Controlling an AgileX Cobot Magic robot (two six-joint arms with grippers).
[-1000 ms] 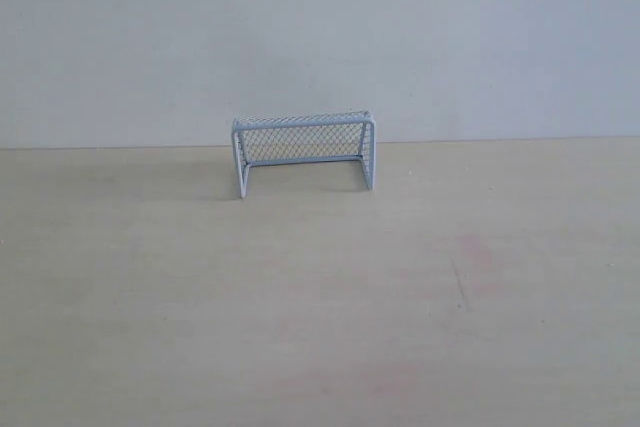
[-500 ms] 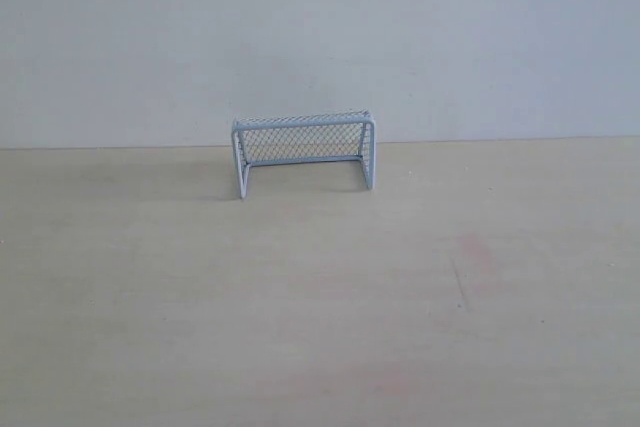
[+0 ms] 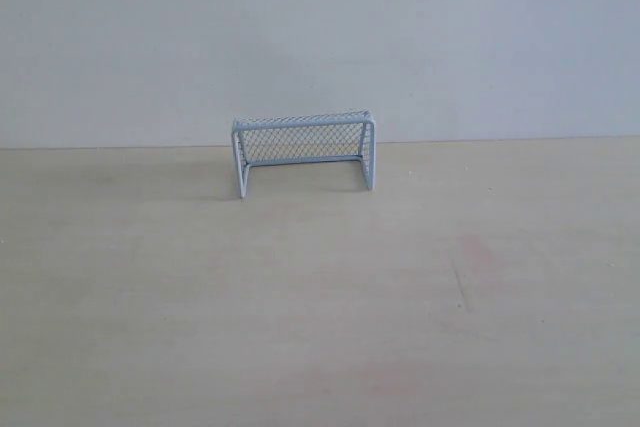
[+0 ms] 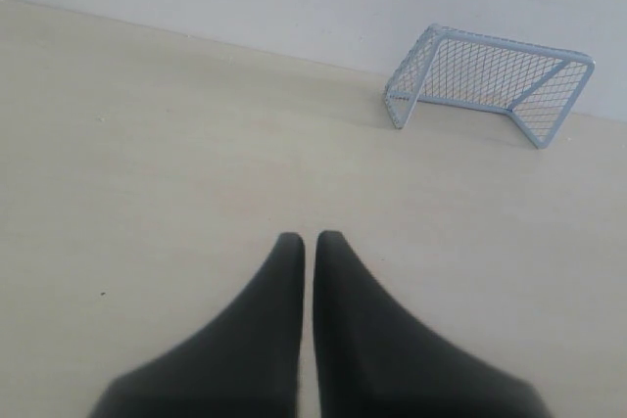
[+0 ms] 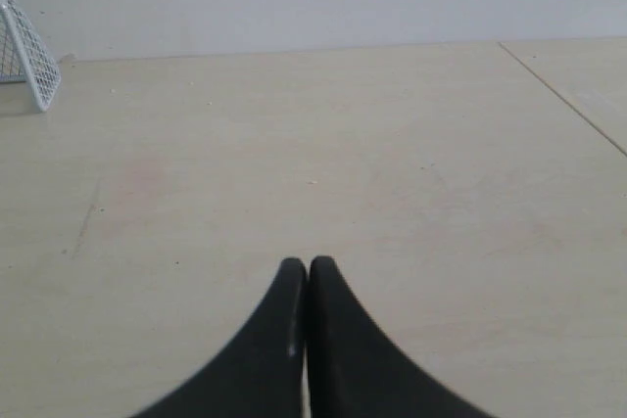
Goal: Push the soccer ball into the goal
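Note:
The goal [image 3: 304, 152], a pale blue-white tube frame with diamond mesh, stands at the far edge of the table against the wall, its mouth facing the camera. It also shows in the left wrist view as the goal [image 4: 490, 82] and, at the frame's edge, in the right wrist view as the goal [image 5: 26, 53]. No soccer ball shows in any view. My left gripper [image 4: 310, 240] is shut with only a thin slit between its black fingers, holding nothing. My right gripper [image 5: 308, 264] is shut and empty too. Neither gripper appears in the exterior view.
The pale wooden table [image 3: 320, 297] carries a faint pinkish stain and a dark scratch [image 3: 460, 282] right of centre. A white wall [image 3: 320, 37] rises behind the goal. A seam [image 5: 563, 95] runs across the table in the right wrist view.

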